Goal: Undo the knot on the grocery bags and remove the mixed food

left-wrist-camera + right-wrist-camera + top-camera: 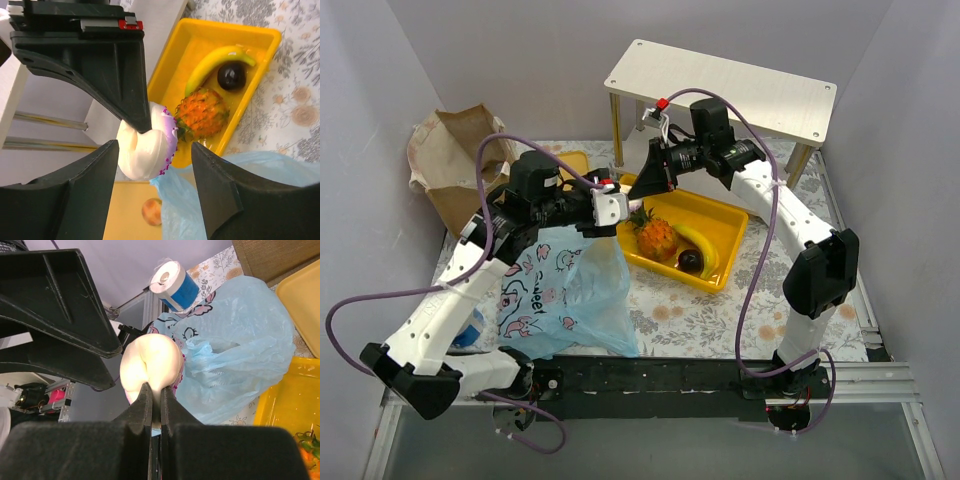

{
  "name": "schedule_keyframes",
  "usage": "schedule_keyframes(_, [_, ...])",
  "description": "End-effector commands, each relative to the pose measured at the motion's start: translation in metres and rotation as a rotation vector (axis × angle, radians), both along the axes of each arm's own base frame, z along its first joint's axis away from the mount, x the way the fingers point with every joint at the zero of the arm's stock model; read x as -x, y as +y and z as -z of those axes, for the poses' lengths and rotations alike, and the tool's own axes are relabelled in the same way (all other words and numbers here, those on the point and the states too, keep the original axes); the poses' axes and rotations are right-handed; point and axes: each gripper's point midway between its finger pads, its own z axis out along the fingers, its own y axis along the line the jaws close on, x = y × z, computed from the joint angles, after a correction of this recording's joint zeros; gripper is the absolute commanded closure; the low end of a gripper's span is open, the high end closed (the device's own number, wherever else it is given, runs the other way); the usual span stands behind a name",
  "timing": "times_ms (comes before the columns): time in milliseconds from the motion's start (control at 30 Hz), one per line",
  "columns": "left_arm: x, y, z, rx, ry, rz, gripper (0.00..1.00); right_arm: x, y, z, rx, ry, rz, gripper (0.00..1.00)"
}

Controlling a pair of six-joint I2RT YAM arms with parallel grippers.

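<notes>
A pale doughnut with purple icing hangs in the air, pinched at its rim by my right gripper, which is shut on it. My left gripper is open, its fingers on either side of the doughnut and just short of it. Both grippers meet above the light-blue plastic bag, left gripper facing right gripper. The yellow tray holds a pineapple, a banana and a dark round fruit. The brown paper bag stands at the far left.
A second yellow tray lies behind the blue bag with a small round orange item in it. A white shelf on legs stands at the back. A white and blue tape roll lies beside the bag.
</notes>
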Motion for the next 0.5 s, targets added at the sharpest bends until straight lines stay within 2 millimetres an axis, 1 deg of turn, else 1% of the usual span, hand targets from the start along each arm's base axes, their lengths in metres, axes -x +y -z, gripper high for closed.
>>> schedule_keyframes(0, [-0.001,0.007,0.0,-0.091,-0.135,-0.016,0.43,0.007,-0.009,-0.025,-0.054,-0.041,-0.021,0.99])
schedule_keyframes(33, [-0.004,0.005,0.006,-0.112,-0.165,-0.012,0.43,0.006,-0.011,-0.025,-0.055,-0.04,-0.022,0.99])
schedule_keyframes(100, [-0.006,0.005,0.012,-0.142,-0.211,-0.013,0.45,0.005,-0.013,-0.026,-0.059,-0.034,-0.027,0.99])
schedule_keyframes(133, [-0.011,0.005,0.017,-0.153,-0.233,-0.024,0.47,0.004,-0.014,-0.026,-0.058,-0.031,-0.025,0.99])
schedule_keyframes(167, [-0.012,0.006,0.018,-0.163,-0.257,-0.019,0.52,0.004,-0.014,-0.024,-0.057,-0.025,-0.031,0.99])
schedule_keyframes(300, [-0.019,0.001,0.025,-0.161,-0.281,-0.017,0.6,0.002,-0.013,-0.019,-0.051,-0.01,-0.036,0.99])
schedule_keyframes(333, [-0.021,-0.001,0.023,-0.153,-0.299,-0.022,0.63,0.002,-0.012,-0.018,-0.051,-0.009,-0.038,0.99])
schedule_keyframes(367, [-0.024,-0.001,0.031,-0.165,-0.295,-0.025,0.66,0.001,-0.012,-0.019,-0.051,-0.007,-0.038,0.99])
schedule_keyframes(400, [-0.025,0.0,0.033,-0.178,-0.316,-0.021,0.76,0.001,-0.011,-0.017,-0.047,-0.002,-0.04,0.99])
schedule_keyframes(433, [-0.028,-0.002,0.032,-0.172,-0.339,-0.023,0.77,0.0,-0.011,-0.017,-0.046,-0.004,-0.04,0.99])
schedule_keyframes(467, [-0.031,-0.001,0.04,-0.187,-0.339,-0.033,0.78,0.0,-0.011,-0.016,-0.044,-0.001,-0.041,0.99])
